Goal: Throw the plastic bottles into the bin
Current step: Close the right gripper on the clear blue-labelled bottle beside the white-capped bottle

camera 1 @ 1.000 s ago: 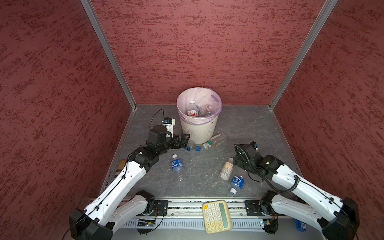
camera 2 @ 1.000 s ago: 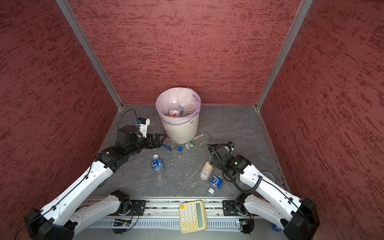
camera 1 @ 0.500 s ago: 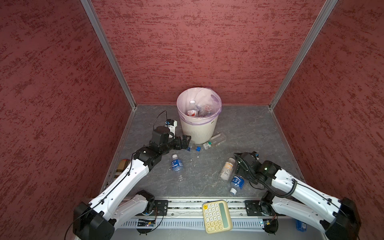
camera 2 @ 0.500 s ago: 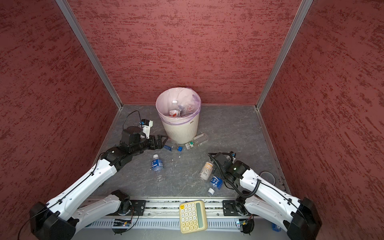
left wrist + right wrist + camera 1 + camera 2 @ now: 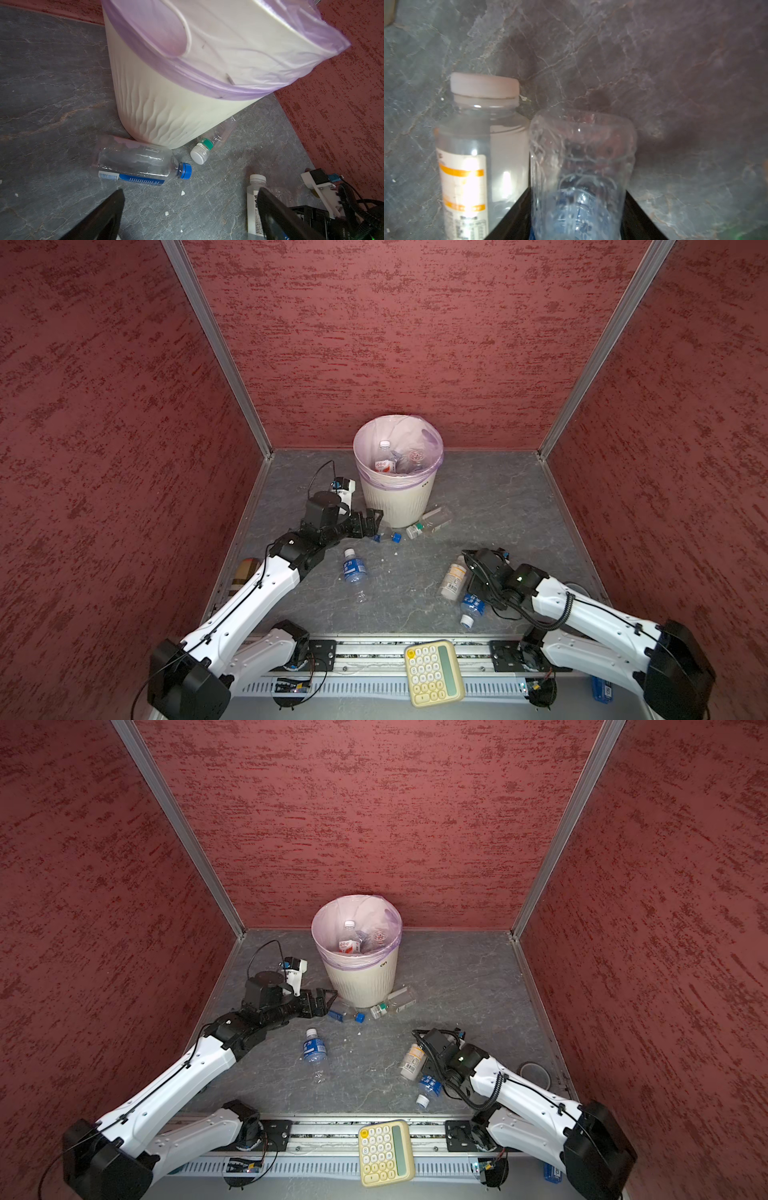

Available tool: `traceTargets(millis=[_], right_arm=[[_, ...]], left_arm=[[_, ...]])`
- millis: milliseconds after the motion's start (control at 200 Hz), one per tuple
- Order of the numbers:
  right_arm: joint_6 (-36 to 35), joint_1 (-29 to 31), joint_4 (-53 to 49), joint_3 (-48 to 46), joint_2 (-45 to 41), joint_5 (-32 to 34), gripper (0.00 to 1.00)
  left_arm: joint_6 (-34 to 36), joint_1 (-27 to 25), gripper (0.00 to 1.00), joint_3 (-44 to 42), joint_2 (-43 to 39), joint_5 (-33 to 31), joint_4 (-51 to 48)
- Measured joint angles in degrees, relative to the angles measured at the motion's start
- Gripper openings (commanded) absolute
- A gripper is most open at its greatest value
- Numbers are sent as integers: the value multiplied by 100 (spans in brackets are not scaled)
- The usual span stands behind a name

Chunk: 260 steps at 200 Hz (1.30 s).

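Right gripper [image 5: 577, 190] has moved down onto the blue-label bottle [image 5: 581, 166], which lies just beside the yellow-label bottle [image 5: 467, 166]. Its jaws have narrowed and now press the bottle's sides. Left gripper [image 5: 190, 192] is unchanged, spread wide, short of the blue-capped bottle [image 5: 135, 162] at the foot of the bin [image 5: 397, 497].

Glossy clear plastic bottles [image 5: 354, 570], matt ribbed bin [image 5: 395, 502].

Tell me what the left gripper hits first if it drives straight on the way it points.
Probably the bin wall: it stands just ahead of the open left gripper. The blue-capped bottle lies lower, at the foot of the bin.
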Motion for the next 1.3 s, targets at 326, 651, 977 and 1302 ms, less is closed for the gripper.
traceTargets(millis=[326, 651, 977, 1302], right_arm=[[-369, -13, 350, 330, 605, 127, 49], [-1005, -247, 841, 697, 1268, 321, 49], [-1703, -409, 1220, 1283, 1825, 413, 49], [-2223, -581, 1290, 1563, 1832, 472, 49]], left_arm=[[0, 92, 99, 0, -7, 4, -4], [0, 111, 99, 0, -138, 2, -140], [-2, 125, 99, 0, -190, -7, -275], [-17, 140, 99, 0, -293, -20, -393]])
